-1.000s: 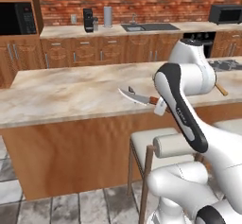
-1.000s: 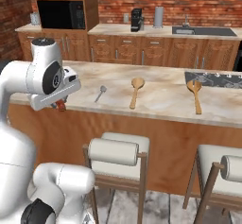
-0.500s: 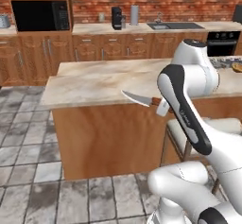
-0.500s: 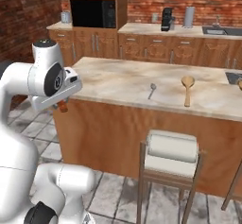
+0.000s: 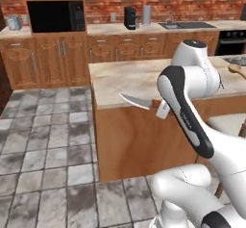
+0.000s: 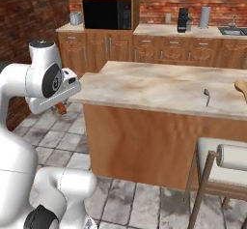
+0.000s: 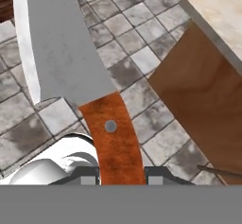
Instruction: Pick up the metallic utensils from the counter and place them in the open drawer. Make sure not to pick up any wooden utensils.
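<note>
My gripper (image 7: pixel 122 176) is shut on the reddish-brown handle of the knife (image 7: pixel 61 53), whose silver blade points away from the hand over the tiled floor. In the left base view the knife (image 5: pixel 135 101) sticks out leftward from the gripper (image 5: pixel 161 107), in front of the counter's (image 5: pixel 129 78) left end. From the right base, the gripper (image 6: pixel 60 105) hangs beside the counter (image 6: pixel 144 85) with the handle's red end under it. A small silver spoon (image 6: pixel 206 96) lies on the counter near its right side. One wooden spoon (image 6: pixel 241 87) lies farther right. The drawer is out of view.
A padded stool (image 6: pixel 231 158) stands before the counter at the right. Grey tiled floor (image 5: pixel 48 140) spreads left of the counter. Back cabinets carry a microwave (image 5: pixel 55 16) and a coffee machine (image 5: pixel 129 18).
The whole scene has slid rightward in both base views: the base has driven left past the counter's end. The knife stays in the shut gripper, held the same way.
</note>
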